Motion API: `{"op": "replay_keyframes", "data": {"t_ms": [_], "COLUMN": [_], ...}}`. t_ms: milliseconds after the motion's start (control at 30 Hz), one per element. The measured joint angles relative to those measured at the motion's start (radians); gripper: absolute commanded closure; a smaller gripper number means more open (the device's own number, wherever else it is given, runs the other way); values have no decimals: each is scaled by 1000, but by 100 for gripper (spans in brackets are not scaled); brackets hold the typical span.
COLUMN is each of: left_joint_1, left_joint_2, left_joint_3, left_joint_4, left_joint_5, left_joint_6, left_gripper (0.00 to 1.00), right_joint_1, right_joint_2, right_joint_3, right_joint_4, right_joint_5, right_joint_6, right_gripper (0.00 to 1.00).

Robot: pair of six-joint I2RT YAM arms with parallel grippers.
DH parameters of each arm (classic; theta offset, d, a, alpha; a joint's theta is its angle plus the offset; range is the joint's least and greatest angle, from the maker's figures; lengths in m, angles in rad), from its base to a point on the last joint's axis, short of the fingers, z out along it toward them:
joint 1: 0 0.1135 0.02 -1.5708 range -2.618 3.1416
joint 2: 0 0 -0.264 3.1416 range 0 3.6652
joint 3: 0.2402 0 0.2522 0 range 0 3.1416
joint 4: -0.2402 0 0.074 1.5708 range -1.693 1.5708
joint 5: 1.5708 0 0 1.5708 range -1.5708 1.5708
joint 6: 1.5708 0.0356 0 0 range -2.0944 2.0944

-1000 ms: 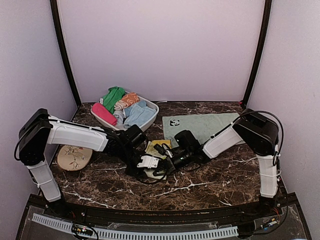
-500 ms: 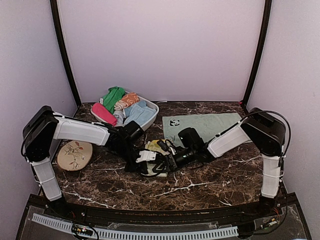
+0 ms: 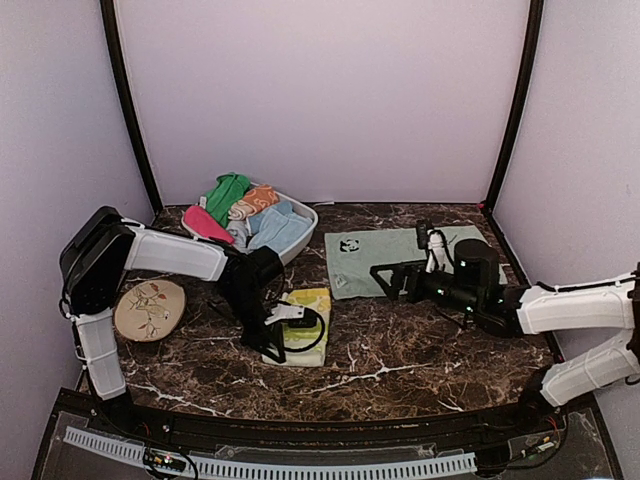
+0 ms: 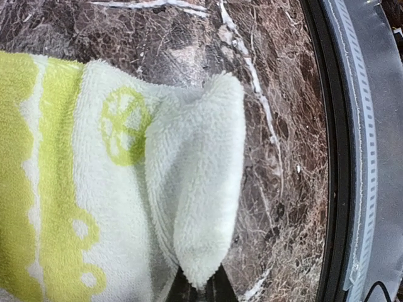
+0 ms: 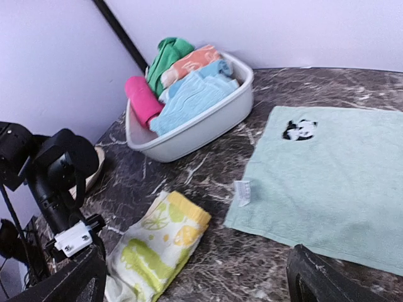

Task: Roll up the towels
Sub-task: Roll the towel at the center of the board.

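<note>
The yellow-lime patterned towel [image 3: 310,322] [image 5: 157,251] lies folded on the marble between the arms. My left gripper [image 3: 275,345] [image 4: 198,289] is shut on its white near corner [image 4: 201,207], pinching a fold of cloth. My right gripper [image 3: 392,278] [image 5: 201,286] is open and holds nothing. It hangs high near the pale mint towel [image 3: 395,248] [image 5: 327,182], which is spread flat with its panda patch [image 5: 298,129] up. The hot-pink towel [image 3: 207,225] [image 5: 143,100] sits rolled in the basin.
A white basin [image 3: 308,216] [image 5: 208,123] at the back left holds green, orange and blue towels besides the pink one. A beige plate [image 3: 150,308] lies at the left, beside the left arm. The table's black front rail [image 4: 359,157] runs close in front of the left gripper.
My right gripper let go of the yellow-lime towel, opened wide and drew back right over the mint towel. My left gripper closed on the towel's near corner.
</note>
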Motion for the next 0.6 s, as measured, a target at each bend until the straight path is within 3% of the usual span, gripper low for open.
{"op": "replay_keyframes", "data": {"t_ms": [100, 200, 300, 500, 600], "left_joint_1": [0, 2, 14, 66, 80], "left_joint_2": [26, 39, 66, 197, 233], "left_joint_3": [33, 47, 76, 182, 211], "left_joint_4": [-43, -74, -119, -233, -274], "left_joint_5": [23, 42, 70, 172, 199], "left_joint_6": [0, 5, 8, 2, -10], "left_gripper": [100, 100, 100, 100, 100], "right_joint_1": [-24, 17, 164, 445, 555], "right_joint_2": [-75, -81, -74, -5, 106], "right_joint_3": [-100, -127, -109, -103, -68], "right_joint_4": [86, 85, 41, 34, 35], "right_joint_5": [49, 104, 207, 340, 399], "right_joint_6": [5, -93, -274, -652, -823], "right_gripper": [1, 9, 19, 26, 30]}}
